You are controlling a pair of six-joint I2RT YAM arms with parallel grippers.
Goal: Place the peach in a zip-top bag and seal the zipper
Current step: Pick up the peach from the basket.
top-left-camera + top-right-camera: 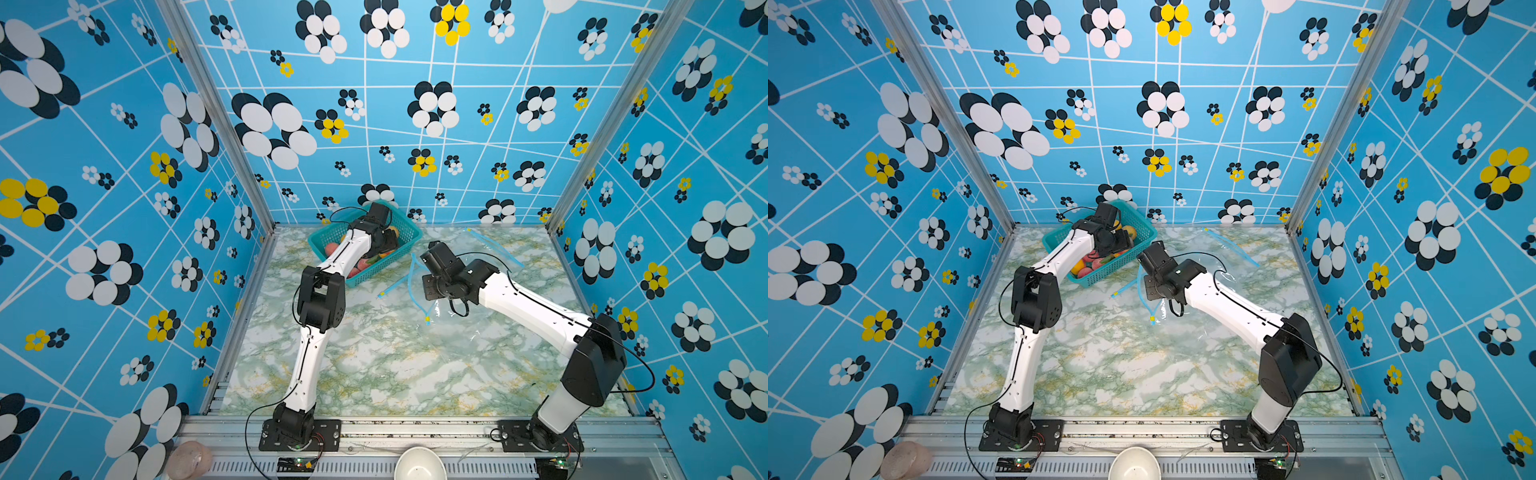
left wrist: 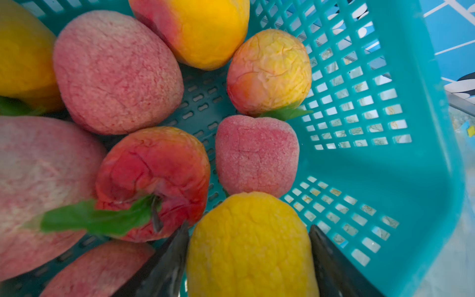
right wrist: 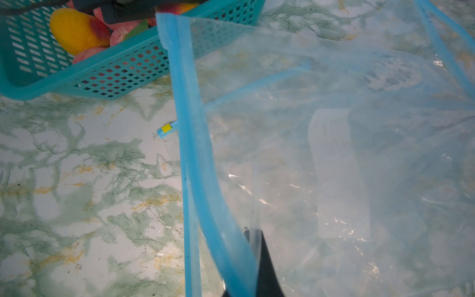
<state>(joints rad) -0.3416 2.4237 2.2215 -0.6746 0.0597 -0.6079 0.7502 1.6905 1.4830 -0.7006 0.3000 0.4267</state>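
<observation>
Pick step: your left gripper (image 2: 248,228) jaws flank the wrinkled yellow peach (image 2: 250,257) inside the teal plastic basket (image 2: 385,174), clamped or not I can't tell; right gripper (image 3: 253,244) jaws pinch the clear blue-zippered bag (image 3: 334,154) beside that basket; next, squeeze and lift.

readable text: none | white patch (image 3: 334,167) on zip-top bag (image 3: 295,77): print too faint

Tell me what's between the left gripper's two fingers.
A yellow fruit, flanked by both fingers of the left gripper; the left wrist view shows it.
</observation>
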